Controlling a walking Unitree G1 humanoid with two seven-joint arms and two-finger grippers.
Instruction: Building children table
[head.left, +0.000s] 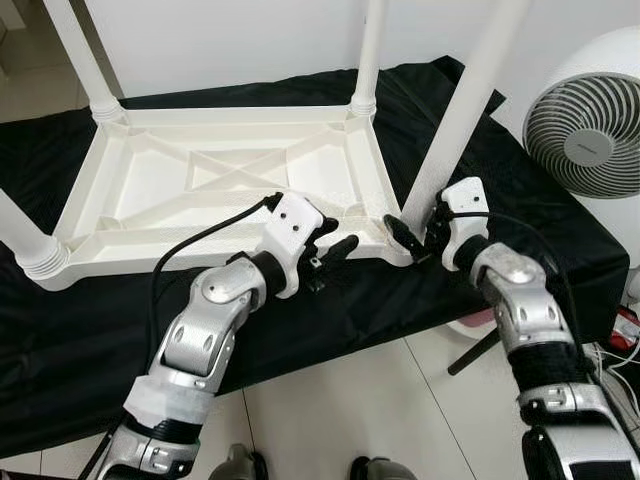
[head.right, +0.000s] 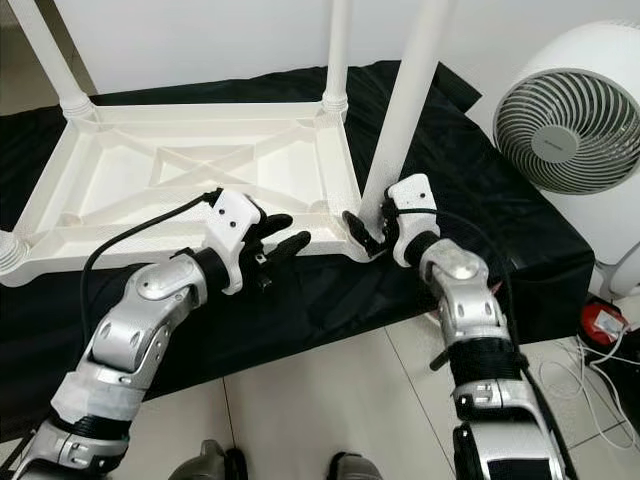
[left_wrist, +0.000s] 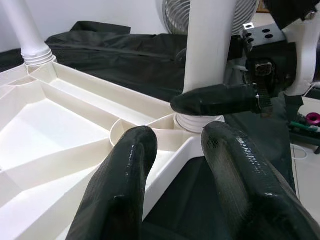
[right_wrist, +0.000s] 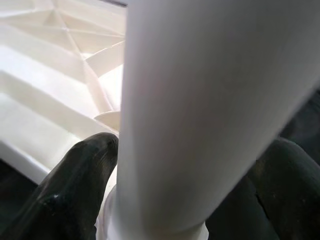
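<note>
A white plastic children's table (head.left: 150, 185) lies upside down on a black cloth (head.left: 90, 340). Legs stand up from its corners. My right gripper (head.left: 415, 240) is shut on the near right leg (head.left: 465, 110) just above its socket, one black finger on each side of the leg (right_wrist: 210, 100). My left gripper (head.left: 340, 236) hovers open over the table's near rim, a little left of that corner, with nothing between its fingers (left_wrist: 120, 190). Past them the leg's base (left_wrist: 200, 120) and a right finger (left_wrist: 215, 99) are in sight.
Other legs rise at the far left (head.left: 85, 60), far right (head.left: 368, 50) and near left (head.left: 20, 240). A white fan (head.left: 590, 110) stands close on the right. Cables and a red item (head.left: 625, 325) lie on the tile floor (head.left: 340, 410).
</note>
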